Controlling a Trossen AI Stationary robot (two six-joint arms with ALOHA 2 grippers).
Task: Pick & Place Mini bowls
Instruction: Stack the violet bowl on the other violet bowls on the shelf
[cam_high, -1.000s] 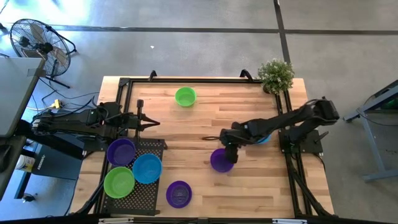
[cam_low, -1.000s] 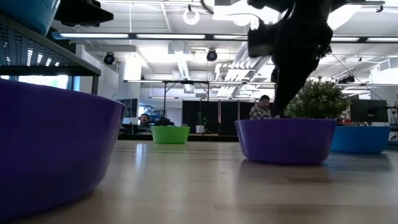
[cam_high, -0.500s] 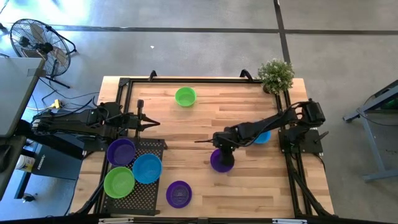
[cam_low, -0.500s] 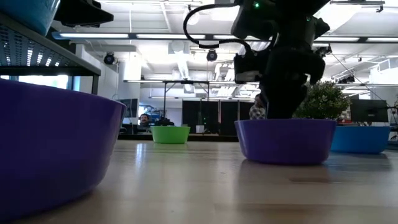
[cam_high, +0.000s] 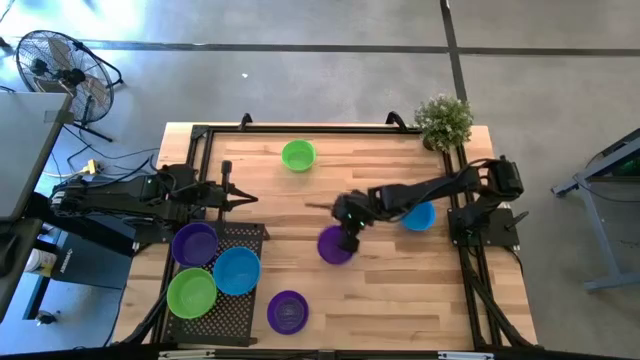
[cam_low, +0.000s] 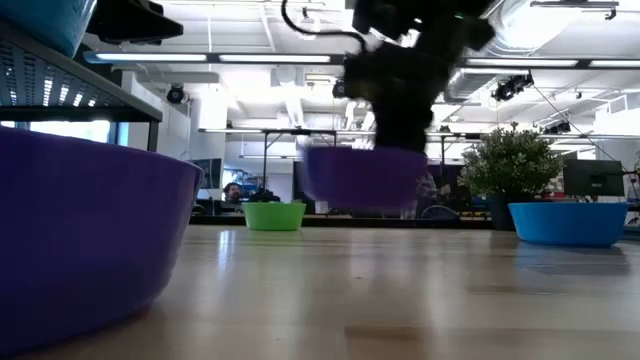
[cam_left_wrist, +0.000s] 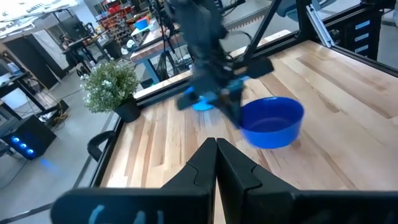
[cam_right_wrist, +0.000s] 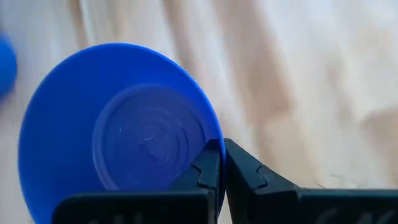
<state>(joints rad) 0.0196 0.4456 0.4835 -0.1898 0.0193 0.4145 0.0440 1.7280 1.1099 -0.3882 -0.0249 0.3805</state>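
A purple mini bowl (cam_high: 333, 246) (cam_low: 365, 178) hangs above the middle of the table with my right gripper (cam_high: 347, 236) (cam_right_wrist: 216, 163) shut on it. A blue bowl (cam_high: 418, 215) and a green bowl (cam_high: 298, 155) stand on the wood. On the black rack (cam_high: 245, 232) at the near left stand a purple bowl (cam_high: 194, 243), a blue bowl (cam_high: 237, 270) and a green bowl (cam_high: 191, 292). Another purple bowl (cam_high: 288, 311) sits at the rack's edge. My left gripper (cam_high: 250, 197) (cam_left_wrist: 216, 147) waits shut at the table's left. My right gripper pinches the purple bowl's rim (cam_right_wrist: 217, 138) on the side facing the table's right edge, one finger inside the bowl and one outside. The fingers slant down from the table's right. The bowl hangs clear of the table, mouth up.
A small potted plant (cam_high: 443, 122) stands at the far right corner. Black frame rails (cam_high: 300, 128) run along the table's edges. Bare wood lies between the rack and the held bowl. A person (cam_low: 232, 192) sits in the room beyond.
My right gripper has taken hold of the purple bowl's rim, lifted the bowl clear of the wood and carried it a little toward the table's left and far edges. The blue bowl behind it now stands uncovered.
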